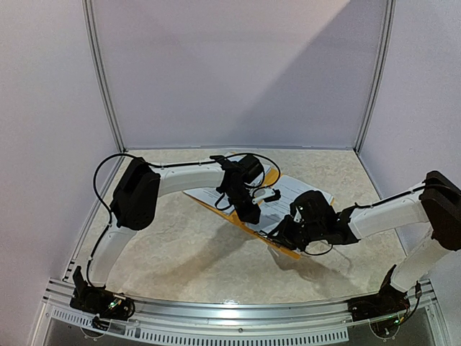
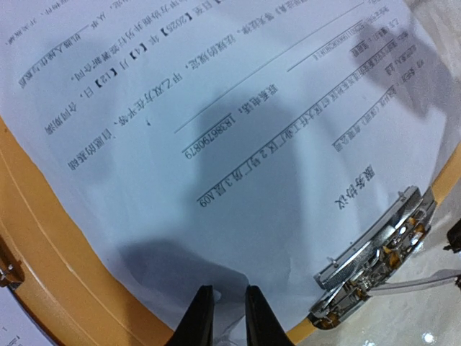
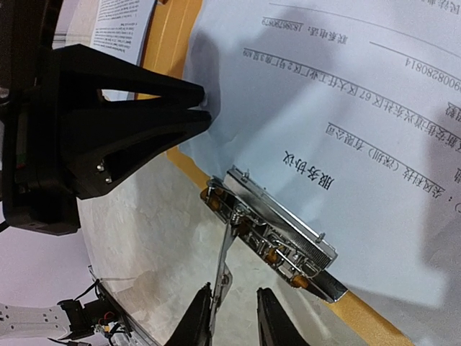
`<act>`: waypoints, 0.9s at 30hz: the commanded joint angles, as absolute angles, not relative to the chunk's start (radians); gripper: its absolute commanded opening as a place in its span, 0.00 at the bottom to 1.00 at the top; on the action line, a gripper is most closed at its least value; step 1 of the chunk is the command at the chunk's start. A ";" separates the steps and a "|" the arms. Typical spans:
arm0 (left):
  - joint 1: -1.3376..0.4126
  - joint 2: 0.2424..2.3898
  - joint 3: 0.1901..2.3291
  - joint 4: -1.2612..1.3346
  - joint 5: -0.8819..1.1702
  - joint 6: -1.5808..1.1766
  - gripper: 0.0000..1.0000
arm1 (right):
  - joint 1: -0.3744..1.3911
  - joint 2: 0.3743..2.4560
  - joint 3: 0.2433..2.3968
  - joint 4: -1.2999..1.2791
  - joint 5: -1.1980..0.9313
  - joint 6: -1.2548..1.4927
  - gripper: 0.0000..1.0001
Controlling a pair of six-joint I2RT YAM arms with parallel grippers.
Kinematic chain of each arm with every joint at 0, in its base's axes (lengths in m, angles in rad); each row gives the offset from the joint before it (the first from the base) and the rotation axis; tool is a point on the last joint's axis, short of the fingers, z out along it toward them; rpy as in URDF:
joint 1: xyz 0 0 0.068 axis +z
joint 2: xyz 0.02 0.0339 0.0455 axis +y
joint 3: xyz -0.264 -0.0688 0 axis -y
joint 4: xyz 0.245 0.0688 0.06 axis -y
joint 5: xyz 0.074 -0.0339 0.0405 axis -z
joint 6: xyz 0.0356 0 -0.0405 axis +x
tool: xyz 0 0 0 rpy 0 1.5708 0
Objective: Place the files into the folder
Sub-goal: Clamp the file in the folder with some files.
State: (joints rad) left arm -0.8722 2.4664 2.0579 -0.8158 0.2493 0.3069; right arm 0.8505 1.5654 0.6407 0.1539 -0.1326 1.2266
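The orange-yellow folder (image 1: 287, 251) lies open mid-table, also in the left wrist view (image 2: 50, 245) and right wrist view (image 3: 360, 313). White printed files (image 1: 299, 189) lie on it (image 2: 180, 108) (image 3: 324, 108), their edge at the metal clip (image 2: 374, 252) (image 3: 281, 234). My left gripper (image 1: 252, 215) (image 2: 225, 317) is slightly open at the top sheet's near corner, which is slightly lifted and creased; it shows in the right wrist view (image 3: 206, 106). My right gripper (image 1: 284, 232) (image 3: 234, 321) is open around the clip's raised lever (image 3: 225, 274), which rests against one finger.
Another printed sheet (image 3: 122, 25) (image 1: 209, 193) lies on the folder's left half. The beige table (image 1: 180, 252) is enclosed by pale walls (image 1: 230, 72) at the back and sides. Both arms cross over the folder's near edge.
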 commanded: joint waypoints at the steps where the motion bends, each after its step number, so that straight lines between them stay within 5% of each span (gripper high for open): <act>1: -0.893 2.487 2.025 -0.860 0.227 0.318 0.19 | 0.850 1.545 0.652 0.094 -0.114 1.227 0.22; 12: -0.893 2.488 2.027 -0.864 0.225 0.324 0.19 | 0.859 1.498 0.699 0.029 -0.099 1.195 0.30; 27: -0.894 2.486 2.030 -0.872 0.230 0.328 0.19 | 0.859 1.506 0.696 -0.062 -0.065 1.206 0.13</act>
State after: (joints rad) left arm -0.8722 2.4664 2.0579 -0.8162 0.2493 0.3153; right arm 0.8524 1.5105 0.6868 0.0143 -0.1020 1.2041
